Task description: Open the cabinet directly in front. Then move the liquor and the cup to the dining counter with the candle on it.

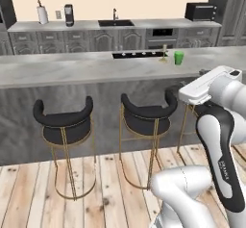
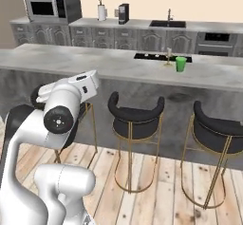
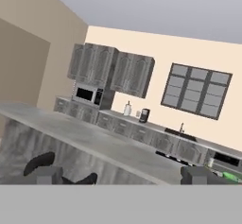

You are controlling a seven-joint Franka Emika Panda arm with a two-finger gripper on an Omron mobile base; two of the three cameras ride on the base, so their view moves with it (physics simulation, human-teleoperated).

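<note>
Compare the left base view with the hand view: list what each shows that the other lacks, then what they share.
Left base view alone: wood flooring.

Hand view alone: the closed wall cabinet above the microwave, the window's full panes, and the open gripper.

Both: dining counter, stools, sink faucet, coffee machine.

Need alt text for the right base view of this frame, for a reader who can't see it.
A small bright green tumbler stands beside a short white candle on a gold holder on the long light grey marble island counter. Three black stools with gold legs line its near side, and the white robot arm rises at lower left.
</note>
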